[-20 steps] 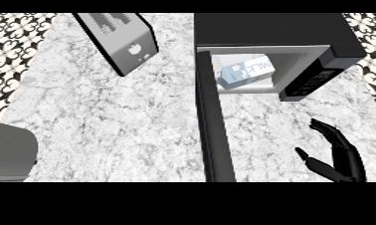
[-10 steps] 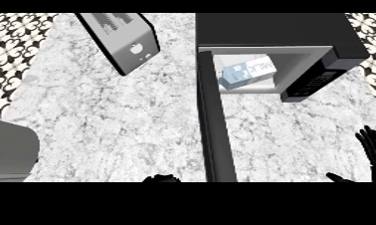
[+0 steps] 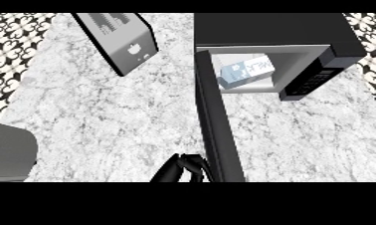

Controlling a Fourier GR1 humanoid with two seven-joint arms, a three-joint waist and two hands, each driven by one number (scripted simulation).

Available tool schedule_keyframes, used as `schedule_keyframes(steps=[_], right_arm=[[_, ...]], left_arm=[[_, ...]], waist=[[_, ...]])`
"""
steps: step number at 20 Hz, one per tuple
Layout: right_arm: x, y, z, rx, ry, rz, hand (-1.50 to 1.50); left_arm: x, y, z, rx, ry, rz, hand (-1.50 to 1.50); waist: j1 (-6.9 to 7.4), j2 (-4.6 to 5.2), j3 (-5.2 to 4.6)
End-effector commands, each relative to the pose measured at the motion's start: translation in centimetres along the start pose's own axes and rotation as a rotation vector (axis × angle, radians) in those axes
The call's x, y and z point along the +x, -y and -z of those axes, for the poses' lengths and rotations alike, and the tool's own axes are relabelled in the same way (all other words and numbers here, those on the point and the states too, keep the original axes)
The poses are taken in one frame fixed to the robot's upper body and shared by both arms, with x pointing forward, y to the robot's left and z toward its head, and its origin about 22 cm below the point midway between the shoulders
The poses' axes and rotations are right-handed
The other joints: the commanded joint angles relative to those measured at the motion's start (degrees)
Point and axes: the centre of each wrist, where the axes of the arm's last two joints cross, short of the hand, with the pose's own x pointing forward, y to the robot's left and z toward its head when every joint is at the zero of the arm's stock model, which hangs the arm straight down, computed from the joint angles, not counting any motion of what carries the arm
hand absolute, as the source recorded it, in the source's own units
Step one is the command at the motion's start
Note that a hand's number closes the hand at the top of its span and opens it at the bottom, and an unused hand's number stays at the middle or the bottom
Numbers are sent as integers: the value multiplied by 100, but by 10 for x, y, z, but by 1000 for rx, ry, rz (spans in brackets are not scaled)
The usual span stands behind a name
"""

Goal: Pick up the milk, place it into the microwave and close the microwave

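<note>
the milk (image 3: 246, 71) lies inside the microwave (image 3: 272, 30). left robot hand (image 3: 182, 168), fingers seemingly curled on nothing, sits beside the open door (image 3: 218, 124); a glancing push could slip off its edge.

The milk (image 3: 246, 72), a white-and-blue carton, lies on its side inside the open microwave (image 3: 275, 32), well beyond the left hand (image 3: 182, 168). The microwave's black door (image 3: 219, 124) stands open, just beside that hand's fingers.
</note>
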Motion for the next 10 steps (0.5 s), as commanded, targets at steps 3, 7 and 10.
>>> schedule_keyframes(steps=[3, 7, 10], right_arm=[[3, 2, 8, 53, 112, 131, -150], [11, 14, 10, 93, 131, 141, -150], [19, 16, 16, 128, 157, 140, -150]], left_arm=[[-11, 24, 40, -259, -153, 64, 150], [-8, 38, 50, -332, -162, 101, 150], [-11, 56, 42, -320, -132, 123, 150]], waist=[[-66, 27, 2], [-108, 26, -4], [-136, 14, -14]])
